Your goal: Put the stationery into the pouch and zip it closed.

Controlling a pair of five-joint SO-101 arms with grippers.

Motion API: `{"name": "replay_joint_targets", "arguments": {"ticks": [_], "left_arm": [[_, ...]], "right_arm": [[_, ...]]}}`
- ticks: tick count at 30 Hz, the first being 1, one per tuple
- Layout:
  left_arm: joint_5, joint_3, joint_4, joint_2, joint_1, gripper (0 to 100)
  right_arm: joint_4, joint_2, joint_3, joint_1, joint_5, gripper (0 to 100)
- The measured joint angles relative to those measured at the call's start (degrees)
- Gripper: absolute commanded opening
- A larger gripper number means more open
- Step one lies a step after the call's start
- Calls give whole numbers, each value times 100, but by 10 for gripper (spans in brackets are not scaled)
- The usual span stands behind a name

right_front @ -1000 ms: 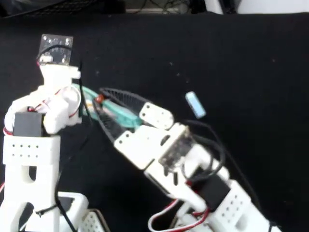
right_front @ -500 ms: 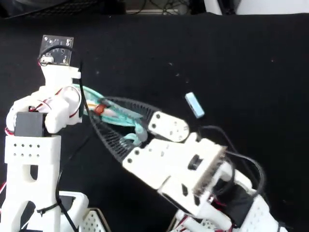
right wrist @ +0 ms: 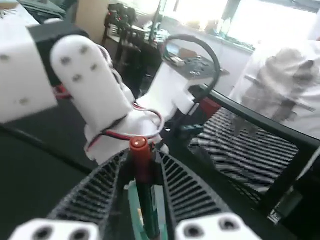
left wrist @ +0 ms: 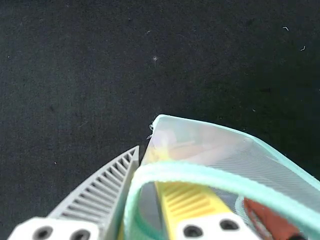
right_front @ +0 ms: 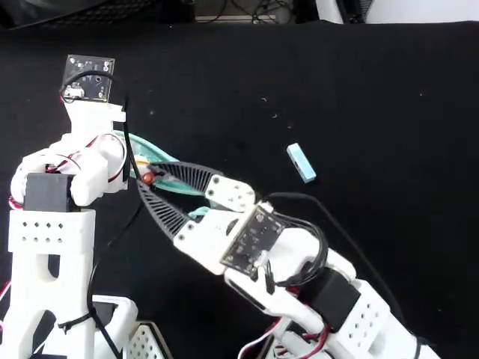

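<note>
So, over by the table's (right_front: 374,90) left edge, the left gripper (left wrist: 147,160) has its jaws pinched on the rim of the pouch (left wrist: 220,150). One finger looks to be inside the mouth and the other outside, so the teal mesh bag is held up off the table with the opening facing the other arm. Something yellow and something red show through the mesh, but I can't tell whether that's stationery already inside or just parts of the gripper.

Just right of that, the pen (right_front: 148,178) with the red cap is right at the pouch mouth. The right gripper (right wrist: 141,159) has its black ribbed jaws clamped on it just below the cap. Can't say for sure if the tip is past the rim yet.

Further right, near the middle of the table and well apart from the pouch, a small light blue block (right_front: 301,162) (eraser, I'd guess) is lying loose.

My read is we're maybe halfway: the pen is going in, the blue block hasn't been picked up, and the zip isn't closed.
</note>
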Motion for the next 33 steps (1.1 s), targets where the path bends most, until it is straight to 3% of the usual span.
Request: {"name": "replay_joint_targets", "arguments": {"ticks": [3, 4, 10, 17, 20, 27, 33], "left_arm": [[0, 0, 0, 0, 0, 30], [0, 0, 0, 0, 0, 30], [0, 0, 0, 0, 0, 30], [0, 0, 0, 0, 0, 30], [0, 0, 0, 0, 0, 30], [0, 0, 0, 0, 0, 30], [0, 62, 0, -9, 0, 30]], "right_arm": [[290, 0, -9, 193, 0, 221], [492, 0, -70, 229, 0, 233], [1565, 0, -897, 264, -589, 214], [1758, -9, -1530, 475, -607, 212], [1758, -53, -1556, 1152, -642, 211], [1952, 527, -730, 3719, -1055, 211], [1855, 2101, -185, 4281, -1099, 212]]}}
